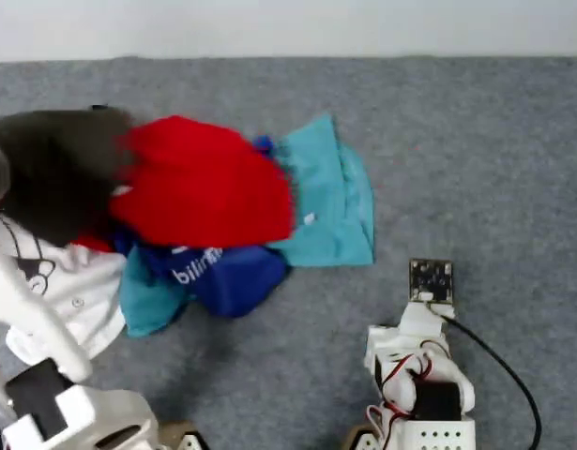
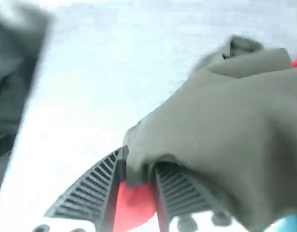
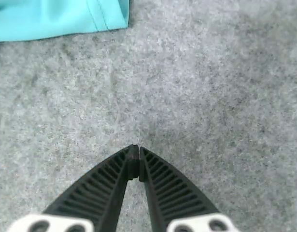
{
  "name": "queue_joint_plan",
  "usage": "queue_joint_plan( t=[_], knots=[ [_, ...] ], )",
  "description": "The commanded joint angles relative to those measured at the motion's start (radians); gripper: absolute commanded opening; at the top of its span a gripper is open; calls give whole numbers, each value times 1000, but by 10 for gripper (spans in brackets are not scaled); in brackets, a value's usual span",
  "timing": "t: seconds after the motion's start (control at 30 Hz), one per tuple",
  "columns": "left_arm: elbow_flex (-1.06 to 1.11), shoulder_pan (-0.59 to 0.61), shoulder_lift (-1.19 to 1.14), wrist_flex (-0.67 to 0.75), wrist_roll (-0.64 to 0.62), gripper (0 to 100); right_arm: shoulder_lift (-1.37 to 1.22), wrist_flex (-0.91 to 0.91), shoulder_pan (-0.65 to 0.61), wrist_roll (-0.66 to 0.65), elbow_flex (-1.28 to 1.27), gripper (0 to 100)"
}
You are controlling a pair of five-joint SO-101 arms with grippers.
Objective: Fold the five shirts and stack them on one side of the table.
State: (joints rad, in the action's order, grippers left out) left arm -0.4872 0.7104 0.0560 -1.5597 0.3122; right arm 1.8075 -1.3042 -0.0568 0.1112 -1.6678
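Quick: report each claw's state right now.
Left claw: closed, pinching a fold of the dark grey shirt.
Right claw: closed, tips together, holding nothing.

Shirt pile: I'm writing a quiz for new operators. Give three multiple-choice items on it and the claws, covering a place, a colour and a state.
1. Where is the right claw?
A) on a white shirt
B) over bare table near the teal shirt
C) under a blue shirt

2. What colour is the uppermost shirt in the high view?
A) red
B) yellow
C) green

3. The left claw is:
A) wide open
B) shut on the grey shirt
C) shut on nothing

Answers:
1 B, grey table lies under it.
2 A, the red shirt lies on top.
3 B, grey cloth is pinched in it.
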Motion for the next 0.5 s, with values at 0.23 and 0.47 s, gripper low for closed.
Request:
queue_joint_plan(
  t=[0.23, 0.47],
  knots=[
    [-53, 331, 58, 181, 8, 13, 7, -2, 1, 8, -15, 9],
    [-54, 390, 64, 204, 12, 16, 7, -2, 1, 8, -15, 9]
  ],
)
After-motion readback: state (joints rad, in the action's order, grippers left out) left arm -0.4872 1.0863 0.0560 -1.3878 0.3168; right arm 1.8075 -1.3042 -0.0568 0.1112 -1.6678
